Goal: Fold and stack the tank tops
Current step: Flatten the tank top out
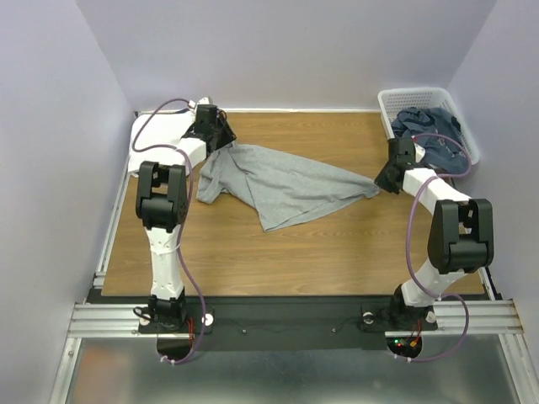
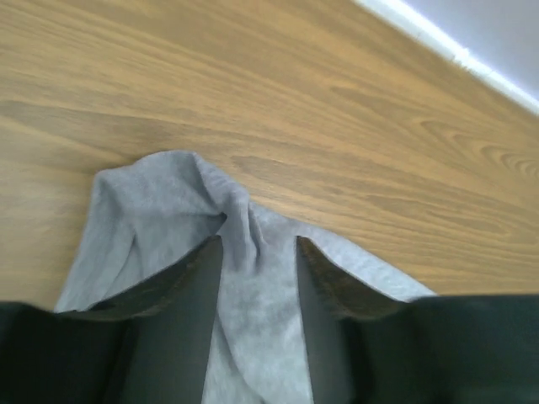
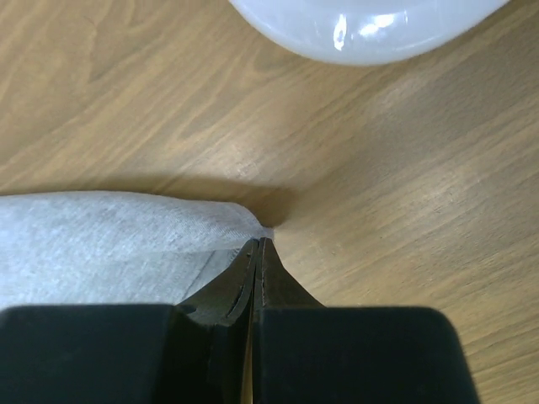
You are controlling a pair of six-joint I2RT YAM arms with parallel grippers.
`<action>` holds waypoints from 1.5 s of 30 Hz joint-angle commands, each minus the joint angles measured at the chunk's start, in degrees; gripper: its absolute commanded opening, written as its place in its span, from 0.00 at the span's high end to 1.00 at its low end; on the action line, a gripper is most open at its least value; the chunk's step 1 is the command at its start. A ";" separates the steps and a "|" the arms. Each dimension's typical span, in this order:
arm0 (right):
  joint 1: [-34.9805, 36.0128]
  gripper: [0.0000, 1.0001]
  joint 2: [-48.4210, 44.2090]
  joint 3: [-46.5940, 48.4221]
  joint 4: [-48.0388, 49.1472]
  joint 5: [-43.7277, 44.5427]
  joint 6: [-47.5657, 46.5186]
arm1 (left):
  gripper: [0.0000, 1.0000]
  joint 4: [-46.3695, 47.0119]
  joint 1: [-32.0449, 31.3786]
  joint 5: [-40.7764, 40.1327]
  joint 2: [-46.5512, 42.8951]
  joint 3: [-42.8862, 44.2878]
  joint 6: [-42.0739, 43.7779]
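A heather grey tank top [image 1: 286, 185] lies stretched across the table between my two grippers. At its back left end, my left gripper [image 1: 221, 139] stands open, and a bunched strap of the grey tank top [image 2: 160, 219] runs loose between its fingers [image 2: 258, 241]. My right gripper [image 1: 381, 183] is at the top's right tip. In the right wrist view it [image 3: 263, 241] is shut, pinching the corner of the grey fabric [image 3: 101, 236] low over the wood. Dusty blue tank tops [image 1: 429, 130] sit heaped in the basket.
A white lattice basket [image 1: 429, 94] stands at the back right corner, just behind my right gripper; its glossy white wall [image 3: 362, 34] shows close ahead in the right wrist view. Something white [image 1: 139, 151] lies under the left arm; I cannot tell what. Walls enclose the table.
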 commanded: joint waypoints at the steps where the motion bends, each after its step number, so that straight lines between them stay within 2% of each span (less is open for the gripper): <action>1: -0.16 1.00 -4.44 -0.03 3.59 1.53 -0.30 | 0.44 -0.15 -1.62 -14.23 -16.22 -3.16 2.85; 4: -0.16 1.00 -5.59 -0.65 3.68 2.41 -0.91 | 0.44 -4.37 -4.08 -20.77 -22.01 -7.02 2.94; 7: -0.16 0.99 -6.65 -0.91 3.68 2.68 -1.00 | 0.44 -9.47 -10.13 -28.68 -27.83 -14.29 -0.21; 8: -0.25 0.99 -6.82 -0.91 3.77 2.50 -0.91 | 0.44 -10.45 -14.06 -31.75 -30.36 -16.34 -3.44; 10: -0.16 1.00 -6.91 -0.91 3.86 2.06 -0.74 | 0.45 -13.16 -17.69 -32.91 -32.22 -21.86 -6.01; 11: -0.16 1.00 -6.91 -1.00 3.94 1.37 -0.56 | 0.45 -15.10 -20.84 -35.44 -33.45 -23.11 -10.81; 15: -0.16 1.00 -7.44 -1.79 4.47 0.57 -0.30 | 0.46 -20.65 -28.22 -35.83 -35.92 -29.43 -18.23; 20: -0.16 1.00 -8.32 -2.41 4.91 0.66 -0.21 | 0.47 -26.18 -36.07 -36.70 -33.47 -29.63 -25.88; 24: -0.16 1.00 -8.58 -2.93 5.26 0.57 -0.21 | 0.47 -31.54 -38.62 -39.16 -29.17 -26.99 -28.61; 31: -0.16 1.00 -8.41 -4.08 6.05 0.48 -0.12 | 0.47 -33.13 -40.73 -39.25 -26.44 -26.11 -29.41; 40: -0.16 1.00 -8.41 -4.95 6.76 0.13 0.05 | 0.47 -31.73 -41.09 -36.70 -25.29 -28.04 -30.46; 45: -0.16 1.00 -8.49 -5.31 6.85 0.04 -0.03 | 0.51 -29.36 -41.17 -34.07 -25.90 -30.85 -31.43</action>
